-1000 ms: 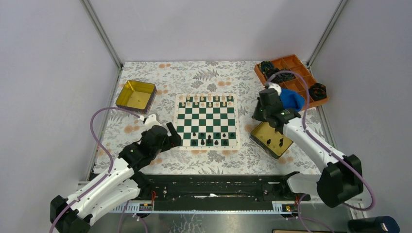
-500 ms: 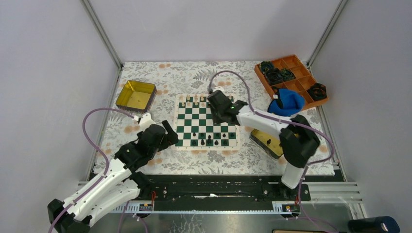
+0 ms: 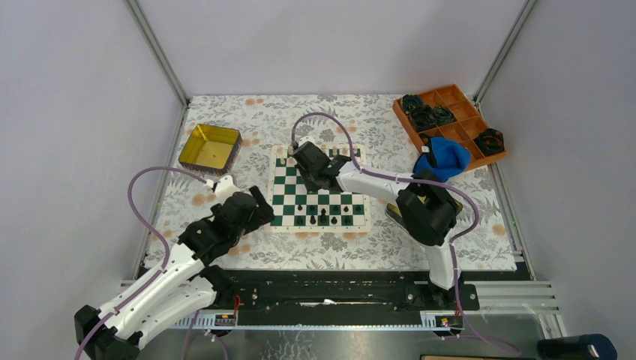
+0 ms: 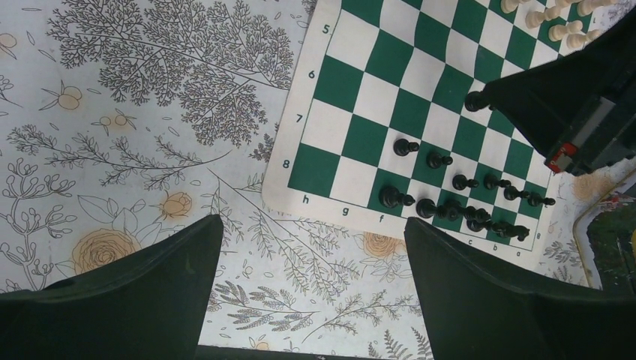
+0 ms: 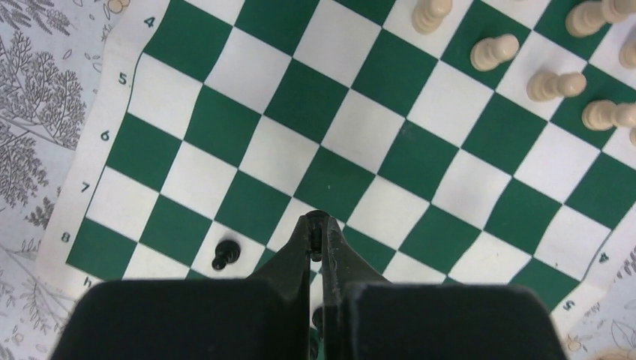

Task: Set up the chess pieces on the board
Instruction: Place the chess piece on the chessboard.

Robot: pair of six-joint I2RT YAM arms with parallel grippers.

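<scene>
The green-and-white board (image 3: 352,189) lies mid-table. Cream chess pieces (image 5: 555,85) line its far rows and several black chess pieces (image 4: 450,206) stand along its near rows. My right gripper (image 5: 317,225) hovers over the board's left-middle squares, shut on a small black piece (image 4: 472,100) pinched at its fingertips. A lone black pawn (image 5: 225,255) stands just left of it. My left gripper (image 4: 311,229) is open over the floral tablecloth just off the board's near-left corner, with nothing between its fingers.
A gold tin (image 3: 210,145) sits at the far left. A second gold tin (image 3: 400,212) lies right of the board, mostly under the right arm. An orange tray (image 3: 459,114) with black rings and a blue cloth (image 3: 448,156) are at the far right.
The right arm has swung from the right-hand tin leftward across the board, still shut on the black piece. The left arm has barely moved.
</scene>
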